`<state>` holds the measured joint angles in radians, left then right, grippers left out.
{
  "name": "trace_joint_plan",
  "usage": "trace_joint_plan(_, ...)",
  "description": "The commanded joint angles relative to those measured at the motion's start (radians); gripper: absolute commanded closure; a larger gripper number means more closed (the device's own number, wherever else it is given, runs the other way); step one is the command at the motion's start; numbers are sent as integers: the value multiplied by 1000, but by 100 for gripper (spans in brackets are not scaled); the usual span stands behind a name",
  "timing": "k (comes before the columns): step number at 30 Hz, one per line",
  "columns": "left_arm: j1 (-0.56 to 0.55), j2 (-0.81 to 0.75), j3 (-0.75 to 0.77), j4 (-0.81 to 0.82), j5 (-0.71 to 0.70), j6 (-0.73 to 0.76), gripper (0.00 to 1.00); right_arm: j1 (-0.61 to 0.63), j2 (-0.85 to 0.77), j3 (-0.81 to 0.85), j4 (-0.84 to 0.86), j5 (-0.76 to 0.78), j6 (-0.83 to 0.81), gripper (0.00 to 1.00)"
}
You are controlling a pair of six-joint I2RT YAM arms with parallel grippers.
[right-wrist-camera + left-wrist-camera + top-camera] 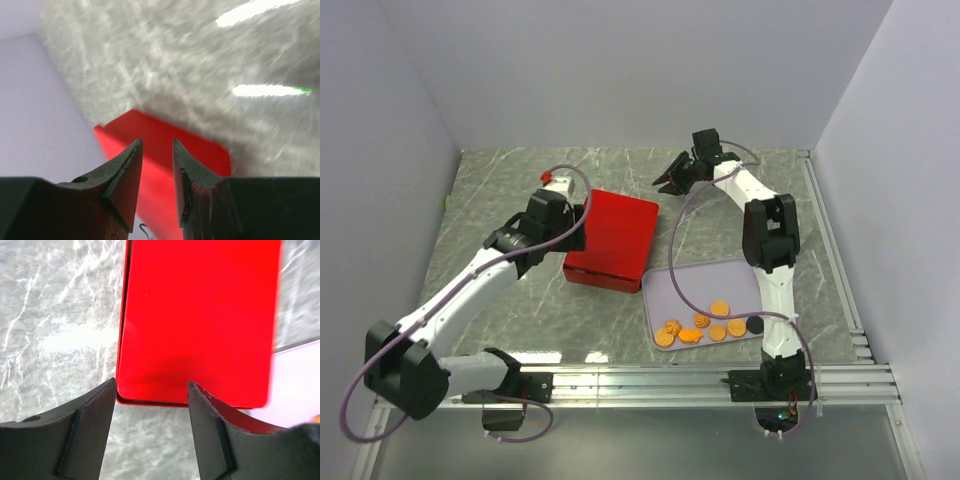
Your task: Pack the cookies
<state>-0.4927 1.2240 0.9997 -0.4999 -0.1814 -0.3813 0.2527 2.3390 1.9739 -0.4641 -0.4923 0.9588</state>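
Observation:
Several cookies [698, 328], mostly orange with one black [754, 325], lie along the near edge of the lavender tray [715, 285]. A closed red box [612, 238] sits left of the tray. My left gripper [570, 228] is at the box's left edge. In the left wrist view it [152, 385] is open, with only table between its fingers and the red box [197, 320] just beyond the tips. My right gripper [665, 183] hovers off the box's far right corner. Its jaws [157, 145] stand a little apart and empty above the bare table.
The grey marbled tabletop [500, 190] is enclosed by pale walls on three sides. A metal rail [700, 380] runs along the near edge and another down the right side. The tray's corner [295, 380] shows right of the box in the left wrist view.

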Motion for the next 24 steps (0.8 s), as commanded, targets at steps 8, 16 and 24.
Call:
trace_joint_plan(8, -4, -230, -59, -111, -49, -172, 35, 54, 65, 91, -28, -19, -18, 62)
trace_joint_plan(16, -3, -288, -131, -138, -81, -214, 35, 131, 7, -6, -67, -11, -77, 64)
trace_joint_plan(24, -4, -308, -119, -163, -96, -218, 35, 158, 3, -29, -136, 0, -120, 66)
